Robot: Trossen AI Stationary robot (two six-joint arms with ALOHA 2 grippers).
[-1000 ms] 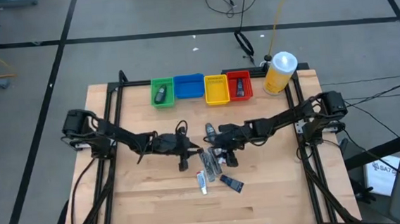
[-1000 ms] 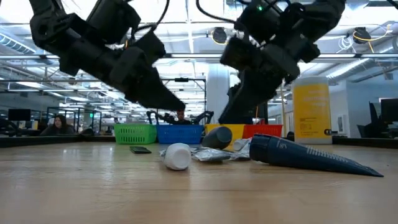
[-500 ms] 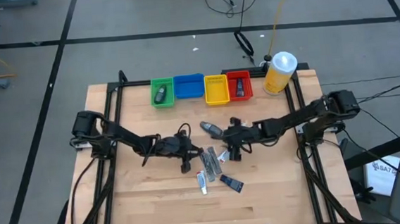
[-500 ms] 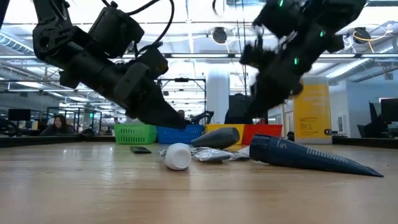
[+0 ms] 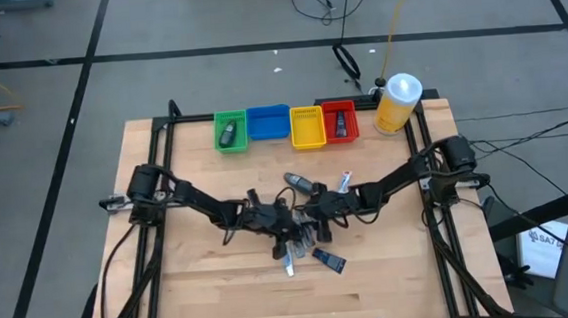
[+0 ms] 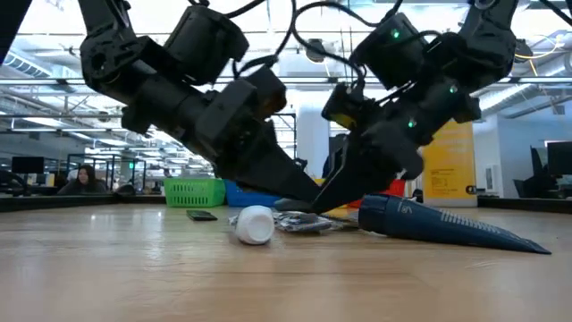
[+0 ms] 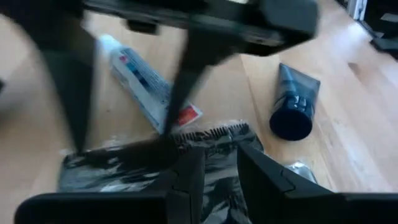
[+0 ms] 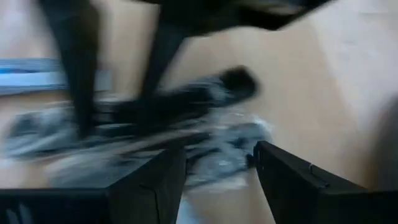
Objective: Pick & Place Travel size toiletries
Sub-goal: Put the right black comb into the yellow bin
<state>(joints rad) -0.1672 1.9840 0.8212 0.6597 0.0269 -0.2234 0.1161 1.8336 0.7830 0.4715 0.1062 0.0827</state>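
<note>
The travel size toiletries lie in a loose pile (image 5: pixel 298 240) at the table's middle. It holds a black comb in a clear wrapper, a white tube with blue and red marks (image 7: pixel 149 87), a dark tube (image 7: pixel 292 107) and silver sachets (image 8: pixel 211 146). A dark bottle (image 5: pixel 299 183) lies just beyond the pile. My left gripper (image 5: pixel 289 231) reaches in from the left, its fingers a narrow gap apart over the wrapped comb. My right gripper (image 5: pixel 311 225) reaches in from the right, open over the silver sachets. Both sets of fingertips come down at the pile in the low view (image 6: pixel 315 202). My left gripper slants down from the table's left, its fingertips (image 7: pixel 189 177) at the wrapped comb's edge (image 7: pixel 214 132); whether they touch it, I cannot tell. My right gripper slants down from the table's right over the silver sachets; blur hides whether its fingertips (image 8: pixel 158 183) touch them.
Along the far edge stand a green bin (image 5: pixel 219 141) and a red bin (image 5: pixel 352 131), each with a dark item inside, and a blue bin (image 5: pixel 267 123) and a yellow bin (image 5: pixel 307 127) between them. A big yellow bottle (image 5: pixel 396 103) stands at the far right corner. Bare wood lies near the pile.
My left gripper has moved toward the table's right and near edge and has come down into the pile. My right gripper rose and drew back toward the right, then swung back left and down onto the pile, so both grippers now meet there.
</note>
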